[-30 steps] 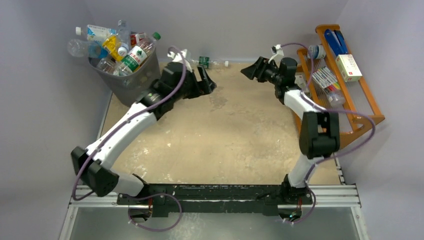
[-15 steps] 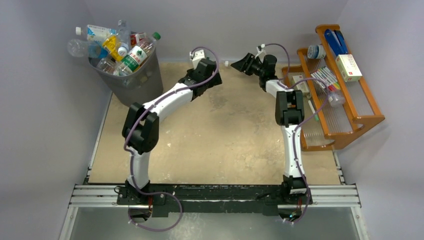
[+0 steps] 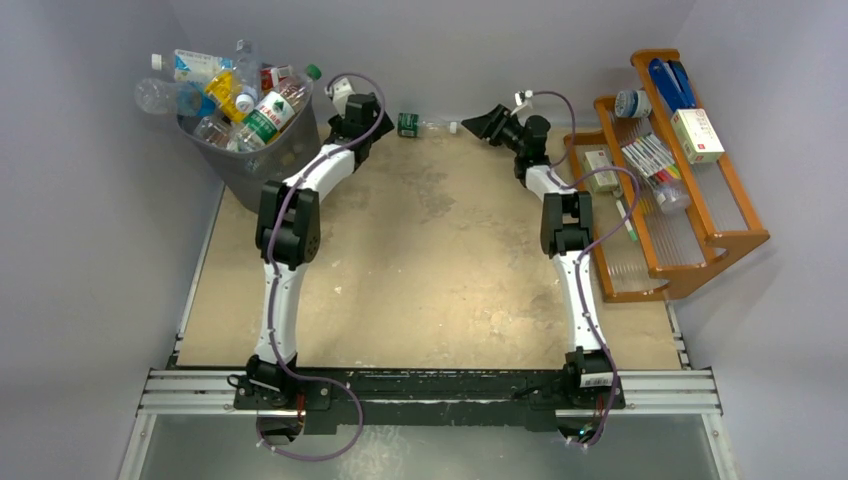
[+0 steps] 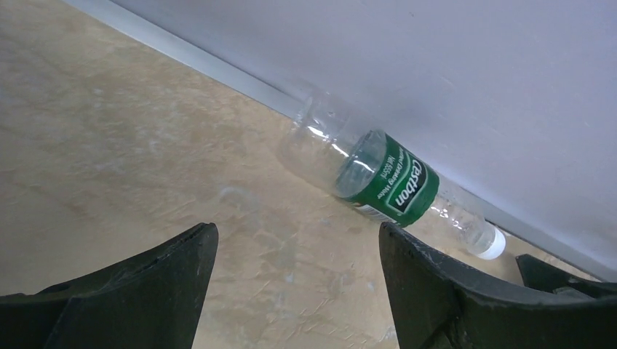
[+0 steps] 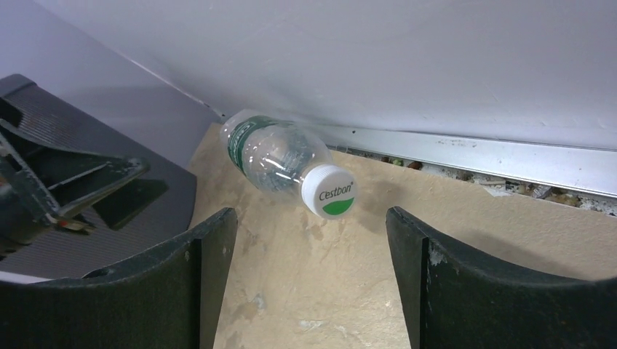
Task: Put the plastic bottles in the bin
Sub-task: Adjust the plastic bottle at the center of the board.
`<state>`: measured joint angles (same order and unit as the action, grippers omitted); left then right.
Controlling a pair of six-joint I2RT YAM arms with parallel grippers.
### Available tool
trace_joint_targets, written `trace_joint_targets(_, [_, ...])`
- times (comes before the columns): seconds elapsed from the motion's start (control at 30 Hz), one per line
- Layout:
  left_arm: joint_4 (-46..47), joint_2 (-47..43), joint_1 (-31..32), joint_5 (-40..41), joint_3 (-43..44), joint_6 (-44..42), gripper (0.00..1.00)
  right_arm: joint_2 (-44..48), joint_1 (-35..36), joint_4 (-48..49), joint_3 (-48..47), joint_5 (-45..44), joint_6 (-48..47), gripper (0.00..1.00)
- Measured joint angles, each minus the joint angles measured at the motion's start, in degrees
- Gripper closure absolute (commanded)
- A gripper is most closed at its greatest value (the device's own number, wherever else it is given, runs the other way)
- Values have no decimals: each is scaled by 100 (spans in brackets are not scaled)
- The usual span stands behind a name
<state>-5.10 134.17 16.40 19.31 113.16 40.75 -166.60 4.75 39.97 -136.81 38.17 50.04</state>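
Observation:
One clear plastic bottle (image 3: 424, 126) with a green label and white cap lies on its side against the back wall; it also shows in the left wrist view (image 4: 378, 177) and the right wrist view (image 5: 287, 161). The dark grey bin (image 3: 262, 158) at the back left is heaped with several bottles (image 3: 262, 112). My left gripper (image 3: 378, 125) is open and empty just left of the lying bottle, in the left wrist view (image 4: 298, 240) a little short of it. My right gripper (image 3: 478, 126) is open and empty just right of the cap, in the right wrist view (image 5: 311, 222) facing it.
An orange wooden rack (image 3: 680, 170) with boxes and pens stands along the right edge. The back wall (image 3: 440, 50) runs right behind the bottle. Bottles overhang the bin's rim at the far left (image 3: 160, 95).
Both arms have stretched toward the back wall. The left gripper swung left toward the bin and now sits left of the bottle; the right gripper moved up to the bottle's cap.

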Motion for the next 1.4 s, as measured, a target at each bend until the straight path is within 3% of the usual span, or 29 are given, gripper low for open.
trace_joint_targets(0.37, [1685, 1023, -55, -557, 20, -35, 20, -175, 13, 697, 109, -9, 334, 24])
trace_joint_targets(0.73, [3152, 1309, -372, -501, -190, -192, 20, -201, 13, 1115, 308, 2, 577, 25])
trace_joint_targets(1.23, [4645, 2682, -525, -1370, 925, -81, 16, -459, 15, 1753, 175, -31, 973, 25])
trace_joint_targets(1.4, [4883, 3189, -516, -1731, 1659, 184, 16, -503, 17, 1733, 94, -111, 992, 27])
